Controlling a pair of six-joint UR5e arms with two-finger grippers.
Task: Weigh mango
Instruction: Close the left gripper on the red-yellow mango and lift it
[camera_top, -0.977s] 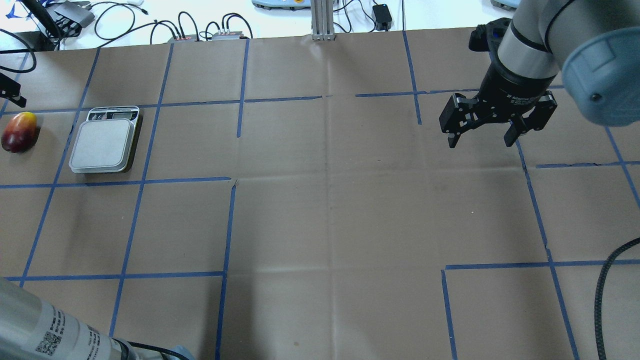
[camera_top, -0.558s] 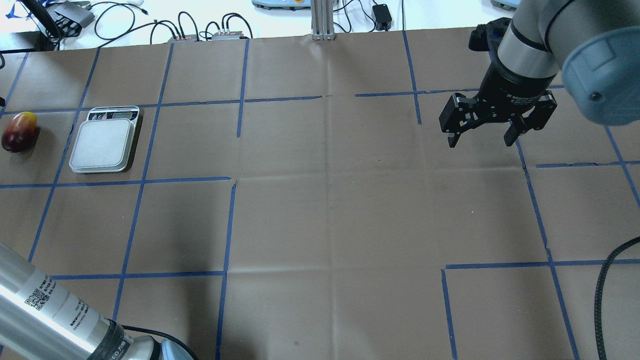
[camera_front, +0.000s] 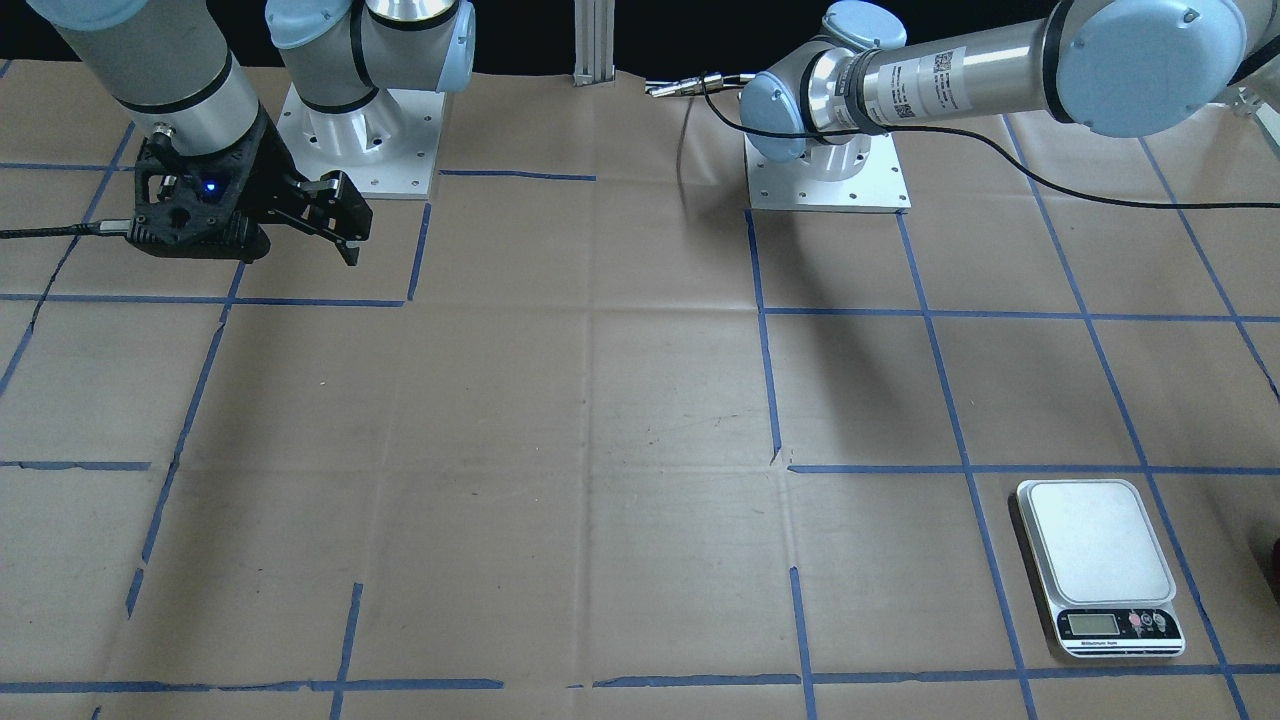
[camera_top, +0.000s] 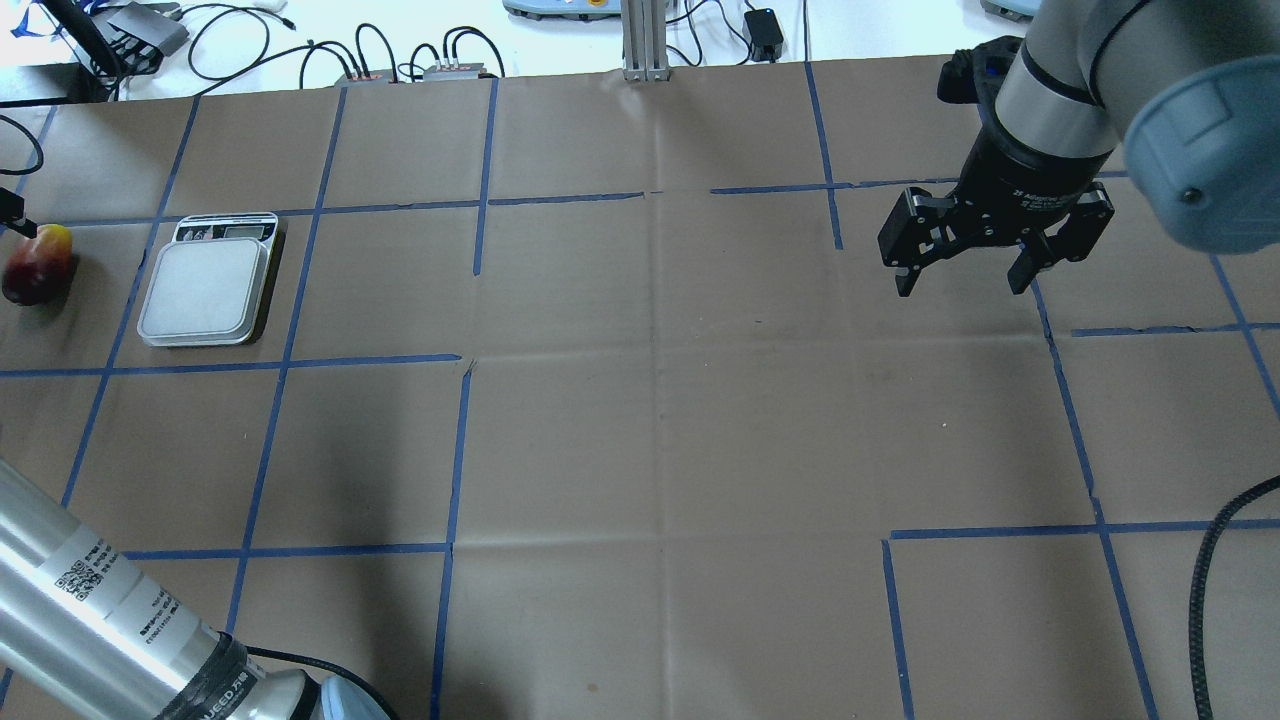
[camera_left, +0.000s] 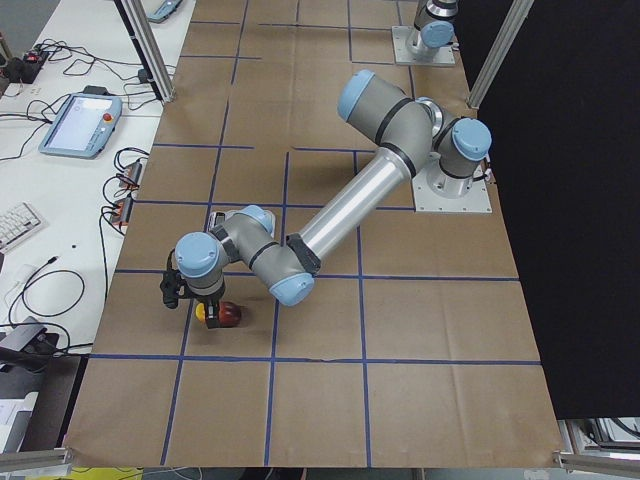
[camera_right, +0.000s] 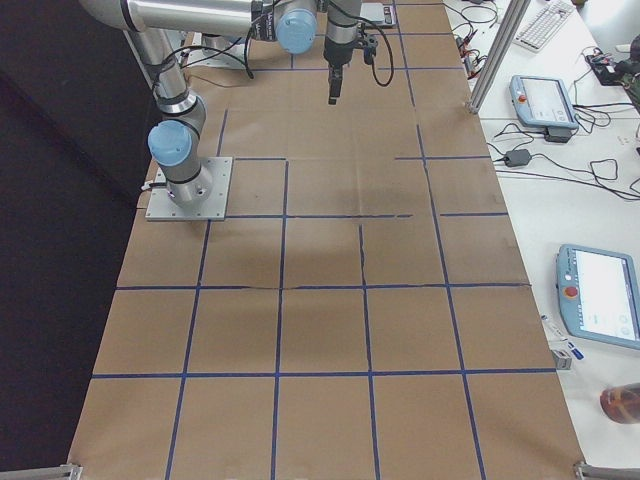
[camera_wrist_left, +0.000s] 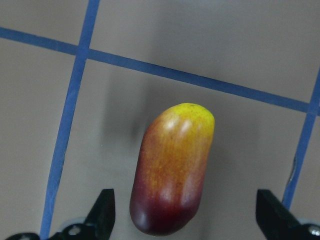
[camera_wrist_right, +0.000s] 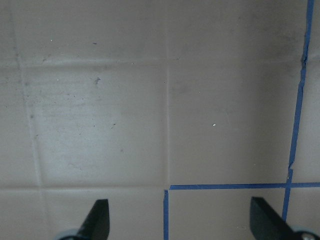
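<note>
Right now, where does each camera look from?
Front: across table, facing robot, scale.
Overhead: behind robot, down on right gripper, mango.
Left side: table's end; left arm above mango.
Right side: opposite end; right arm.
Left wrist: down; open left gripper straddles mango.
Right wrist: down on paper; fingertips.
Shared: front, overhead show scale.

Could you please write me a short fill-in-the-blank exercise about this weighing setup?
1. The mango lies beside the scale, not ____ it.
2. The mango is dark red at one end and ____ at the other.
3. The left claw hangs over the mango with its jaws ____.
4. The right claw, also open, holds ____.
Missing words: on; yellow; open; nothing.
</note>
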